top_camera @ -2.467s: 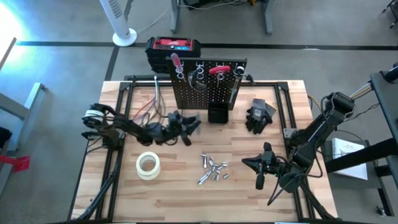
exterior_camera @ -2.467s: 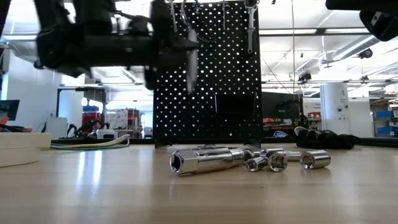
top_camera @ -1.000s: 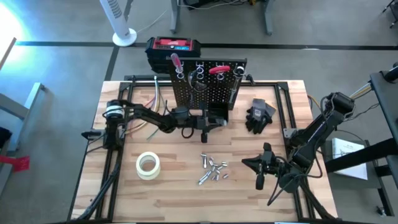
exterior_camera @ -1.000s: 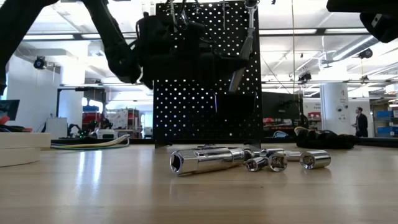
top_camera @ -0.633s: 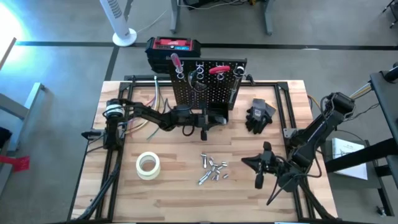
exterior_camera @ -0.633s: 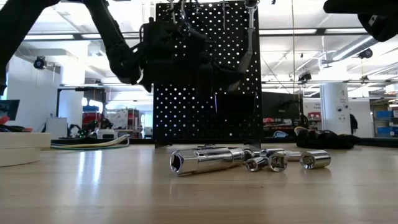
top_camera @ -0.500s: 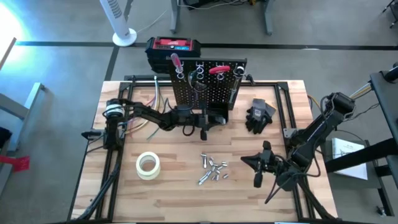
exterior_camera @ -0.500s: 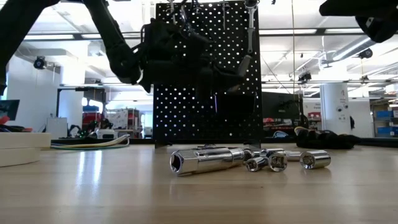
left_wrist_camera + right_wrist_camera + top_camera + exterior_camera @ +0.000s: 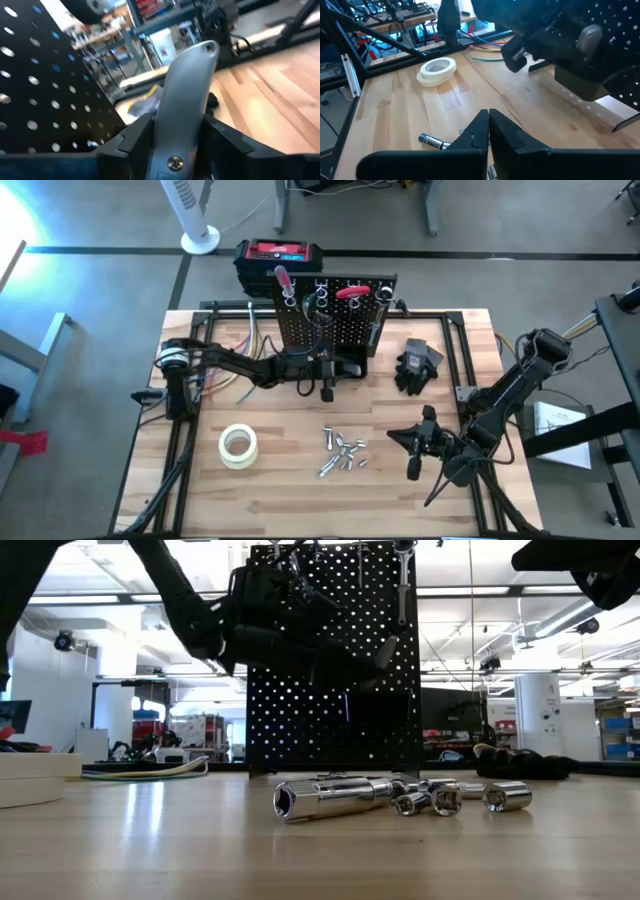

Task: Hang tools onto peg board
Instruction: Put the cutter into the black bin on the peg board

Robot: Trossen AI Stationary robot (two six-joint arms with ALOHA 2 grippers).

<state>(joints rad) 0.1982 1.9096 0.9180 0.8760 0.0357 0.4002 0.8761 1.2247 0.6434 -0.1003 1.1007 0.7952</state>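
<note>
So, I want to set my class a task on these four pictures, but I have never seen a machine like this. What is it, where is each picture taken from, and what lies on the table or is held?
It is a robot with two dark arms at a wooden table, each ending in a two-finger gripper. One camera looks straight down, one sits at table height, and one rides on each wrist.

The left gripper is up against the black peg board. A grey metal tool sits between its fingers; whether they grip it firmly I cannot tell. The right gripper waits shut near the table's right edge, holding nothing.

On the table lie silvery sockets, a whitish tape roll and black gloves. A red-handled tool already hangs on the board. A red-and-black box stands behind it.
</note>
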